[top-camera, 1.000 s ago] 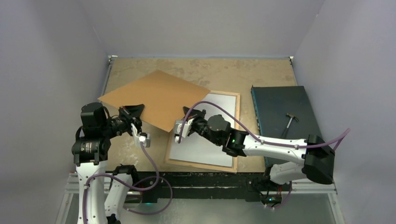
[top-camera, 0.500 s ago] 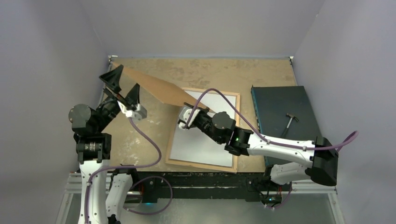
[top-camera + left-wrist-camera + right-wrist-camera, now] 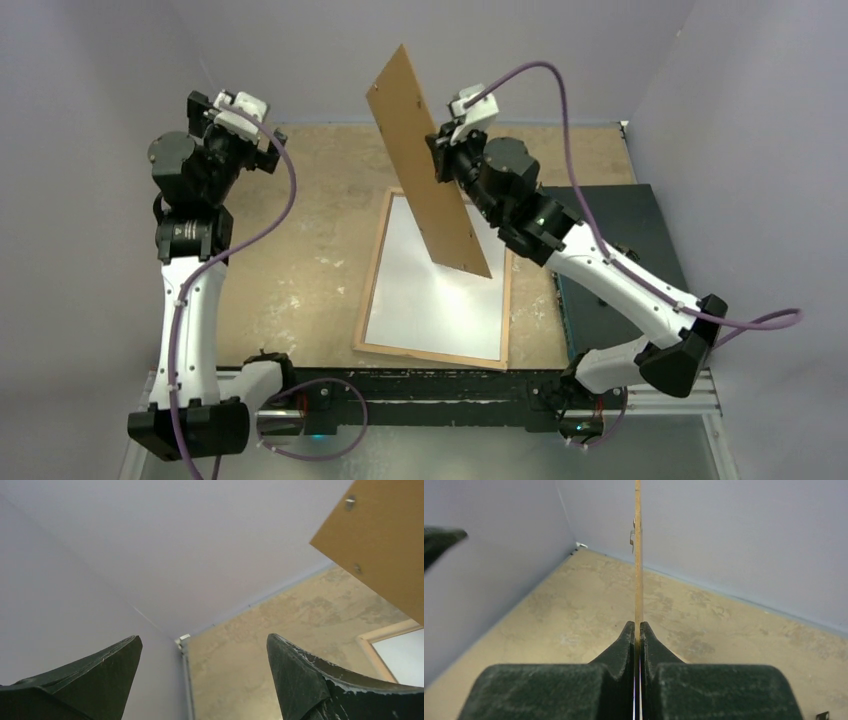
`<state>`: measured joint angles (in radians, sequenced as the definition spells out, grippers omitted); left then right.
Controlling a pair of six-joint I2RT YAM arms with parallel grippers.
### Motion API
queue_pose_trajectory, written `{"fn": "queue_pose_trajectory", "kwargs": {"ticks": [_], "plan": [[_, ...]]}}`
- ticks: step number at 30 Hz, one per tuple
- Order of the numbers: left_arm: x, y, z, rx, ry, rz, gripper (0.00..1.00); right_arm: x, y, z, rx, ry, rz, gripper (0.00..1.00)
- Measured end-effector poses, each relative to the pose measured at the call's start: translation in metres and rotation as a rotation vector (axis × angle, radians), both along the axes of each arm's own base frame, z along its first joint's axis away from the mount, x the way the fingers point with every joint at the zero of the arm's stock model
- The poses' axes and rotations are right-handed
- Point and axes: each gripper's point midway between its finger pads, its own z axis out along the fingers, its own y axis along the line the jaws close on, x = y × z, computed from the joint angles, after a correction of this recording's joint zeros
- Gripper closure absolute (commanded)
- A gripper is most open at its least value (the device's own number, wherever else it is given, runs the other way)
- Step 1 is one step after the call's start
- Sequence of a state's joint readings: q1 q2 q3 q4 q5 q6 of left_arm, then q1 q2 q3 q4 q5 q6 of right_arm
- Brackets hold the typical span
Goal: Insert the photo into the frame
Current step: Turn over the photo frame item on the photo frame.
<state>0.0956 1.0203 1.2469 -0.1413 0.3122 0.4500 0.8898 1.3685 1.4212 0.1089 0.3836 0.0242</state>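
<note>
A second ago the thin, brown rectangular backing board (image 3: 428, 180) lay almost flat across the 10 o'clock corner of the frame, with a gripper on each side of it. Now it stands nearly on edge in the air, swung up over the frame's 12 to 1 o'clock end, and its lower corner hangs above the white sheet.

Only the right gripper (image 3: 440, 158) carries it. In the right wrist view the two dark fingers are pressed together on the board's thin edge (image 3: 638, 555), which rises straight up between them. The right arm has risen from low over the frame to well above it.

The left gripper (image 3: 203, 637) has let go: it was pinching the board's lower-left edge, and now its jaws stand spread wide with nothing between them. The left arm has lifted and drawn back to 10 o'clock on the tan table (image 3: 300, 250), well apart from the board. Its camera looks at the pale wall (image 3: 150, 540) and one corner of the board.

The large, thin-railed, light-wood rectangular frame (image 3: 371, 270) lies flat at the table's centre, where it was before. The photo (image 3: 430, 300), a large paper rectangle showing only its plain white side, lies inside the rails and is now mostly uncovered. The dark flat mat (image 3: 650, 220) sits at 3 o'clock of the frame.
</note>
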Motion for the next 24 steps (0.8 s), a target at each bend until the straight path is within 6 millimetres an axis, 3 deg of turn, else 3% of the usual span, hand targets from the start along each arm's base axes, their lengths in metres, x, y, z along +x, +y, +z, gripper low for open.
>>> {"fn": "queue_pose_trajectory", "kwargs": {"ticks": [5,9,15,19,21,24], "plan": [[0.023,0.018,-0.034,-0.135,0.156,0.057,0.07,-0.001,-0.018,0.029,0.130,0.109,-0.027,1.00],[0.031,0.020,-0.075,-0.181,0.295,0.066,0.10,-0.001,-0.029,0.042,0.218,0.185,-0.030,1.00],[0.030,0.006,-0.156,-0.242,0.532,0.001,0.24,0.027,-0.074,0.027,0.341,0.340,-0.124,1.00],[0.023,-0.013,-0.202,-0.286,0.685,-0.090,0.31,0.048,-0.104,-0.023,0.437,0.494,-0.169,1.00],[0.019,-0.020,-0.222,-0.305,0.751,-0.130,0.31,0.054,-0.116,-0.069,0.495,0.603,-0.178,1.00],[0.011,-0.026,-0.247,-0.316,0.833,-0.163,0.31,0.047,-0.129,-0.146,0.554,0.800,-0.214,1.00]]}}
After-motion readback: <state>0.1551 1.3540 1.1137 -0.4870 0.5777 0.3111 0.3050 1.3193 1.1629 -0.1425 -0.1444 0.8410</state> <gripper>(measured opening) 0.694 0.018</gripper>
